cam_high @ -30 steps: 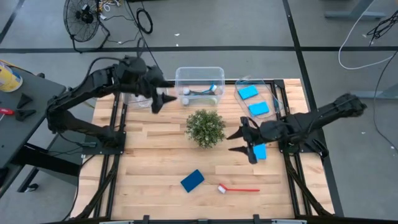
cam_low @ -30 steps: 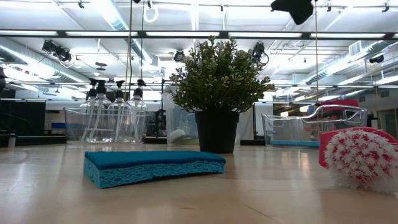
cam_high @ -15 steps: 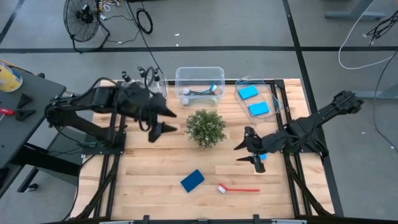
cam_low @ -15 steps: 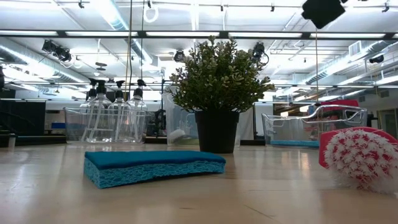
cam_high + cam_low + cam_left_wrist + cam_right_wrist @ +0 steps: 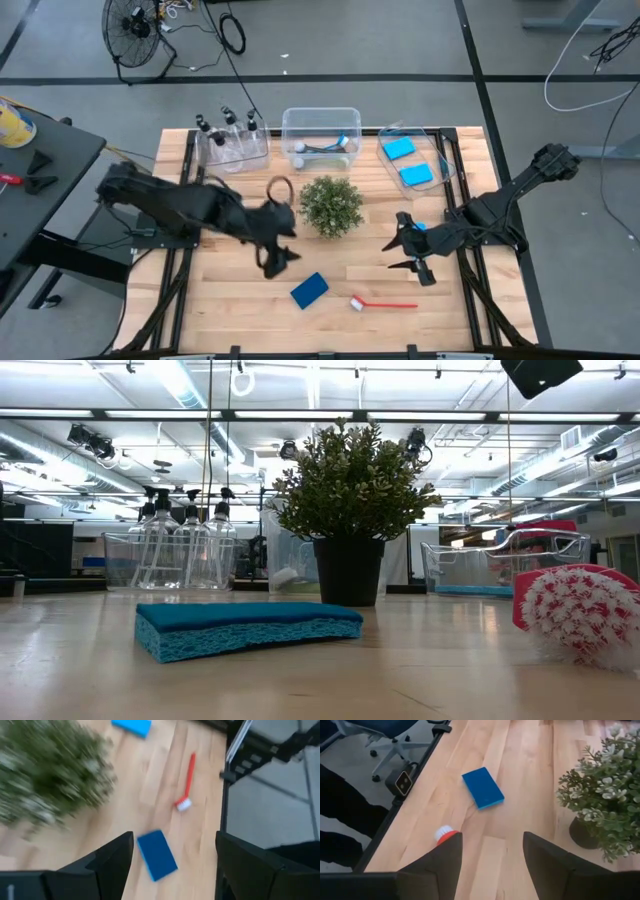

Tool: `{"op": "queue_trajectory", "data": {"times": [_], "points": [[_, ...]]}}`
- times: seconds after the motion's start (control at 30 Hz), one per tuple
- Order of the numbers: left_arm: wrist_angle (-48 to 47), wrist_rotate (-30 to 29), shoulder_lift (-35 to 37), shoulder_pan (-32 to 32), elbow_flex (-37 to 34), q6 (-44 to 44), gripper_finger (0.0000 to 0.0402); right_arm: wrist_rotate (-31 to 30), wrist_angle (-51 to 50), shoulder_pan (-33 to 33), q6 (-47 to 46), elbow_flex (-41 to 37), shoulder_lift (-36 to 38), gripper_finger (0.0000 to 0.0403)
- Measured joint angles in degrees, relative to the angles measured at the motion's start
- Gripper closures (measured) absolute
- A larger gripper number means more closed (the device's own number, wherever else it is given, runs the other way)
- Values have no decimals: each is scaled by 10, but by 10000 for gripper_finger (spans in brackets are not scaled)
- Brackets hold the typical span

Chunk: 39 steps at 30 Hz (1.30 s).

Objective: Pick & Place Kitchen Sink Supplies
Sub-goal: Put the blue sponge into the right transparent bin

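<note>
A flat blue sponge point(image 5: 309, 290) lies on the wooden table near its front edge. A red-handled dish brush point(image 5: 385, 303) lies just to its right, white bristle head point(image 5: 356, 303) toward the sponge. My left gripper point(image 5: 275, 255) hangs open in the air, near-left of the plant and just far-left of this sponge; in the left wrist view the sponge point(image 5: 156, 854) shows between its fingers. My right gripper point(image 5: 415, 258) hangs open above the table's right side, slanting toward the brush head point(image 5: 445, 834) and the sponge point(image 5: 482, 787). A second blue sponge point(image 5: 132, 726) lies by the right gripper.
A bushy potted plant point(image 5: 330, 205) stands mid-table between the arms. Three clear bins line the far edge: one with four black-capped bottles point(image 5: 232, 145), one with brushes point(image 5: 320, 140), one with blue sponges point(image 5: 410, 160). Bare wood lies left of the near sponge.
My left gripper has swung from over the far-left bins toward the table's near edge and centre, sinking and turning, and now hangs beside the plant by the near sponge. My right gripper has drifted a little toward the near edge. Both stay open.
</note>
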State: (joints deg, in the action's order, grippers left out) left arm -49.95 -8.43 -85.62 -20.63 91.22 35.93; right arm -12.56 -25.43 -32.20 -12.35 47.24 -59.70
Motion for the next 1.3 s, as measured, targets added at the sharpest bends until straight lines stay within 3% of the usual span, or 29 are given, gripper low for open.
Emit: {"op": "queue_trajectory", "data": {"times": [0.27,0.37,0.83,1.3], "points": [[0,-1,-117,-53,0,151,113,-1,0,-3,8,0,0,192],[0,24,-157,-60,0,186,113,-1,0,-3,8,0,0,192],[-9,42,-298,-52,0,190,113,-20,0,-2,14,0,0,192],[24,44,-354,-48,0,204,113,-33,-9,-2,12,0,0,192]]}}
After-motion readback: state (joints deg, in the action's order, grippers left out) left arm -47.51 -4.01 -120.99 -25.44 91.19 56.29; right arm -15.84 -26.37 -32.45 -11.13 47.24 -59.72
